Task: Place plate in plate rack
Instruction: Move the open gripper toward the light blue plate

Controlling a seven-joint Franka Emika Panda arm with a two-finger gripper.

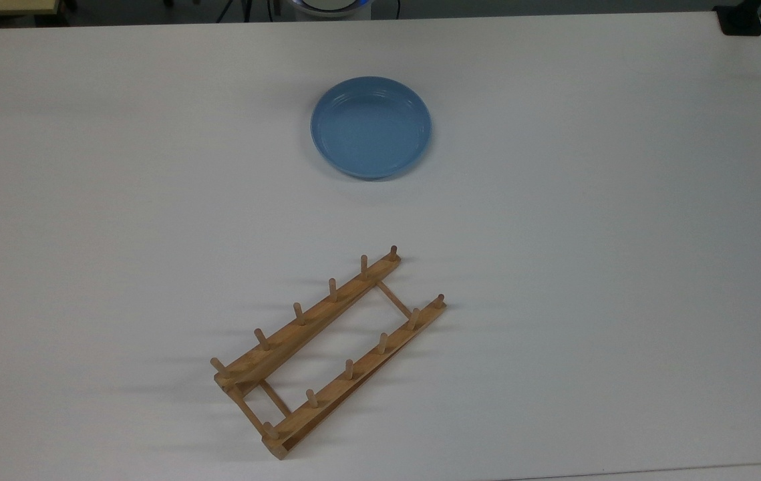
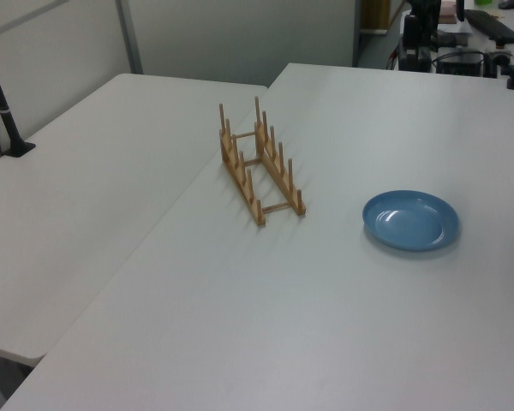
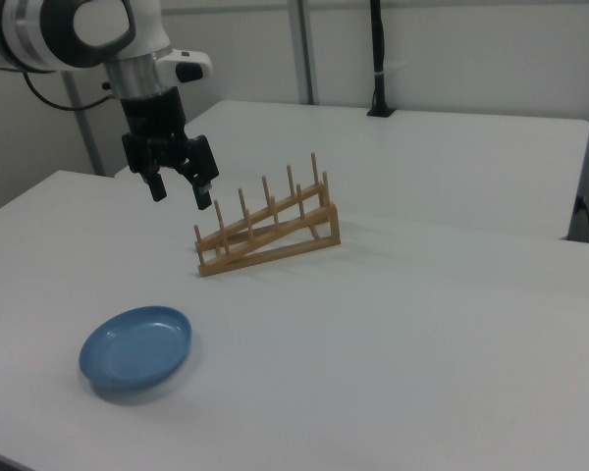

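Now: tool open, empty | plate flat on table, well below | rack beside

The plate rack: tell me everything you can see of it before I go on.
The plate rack looks like light-brown wood: two long parallel rails joined by thin crossbars, each rail carrying six short upright pegs. It stands on the white table, lying diagonally in the top view, with nothing in its slots. The blue plate lies flat apart from it, and nothing but the table touches it.

one plate, one plate rack, one hand
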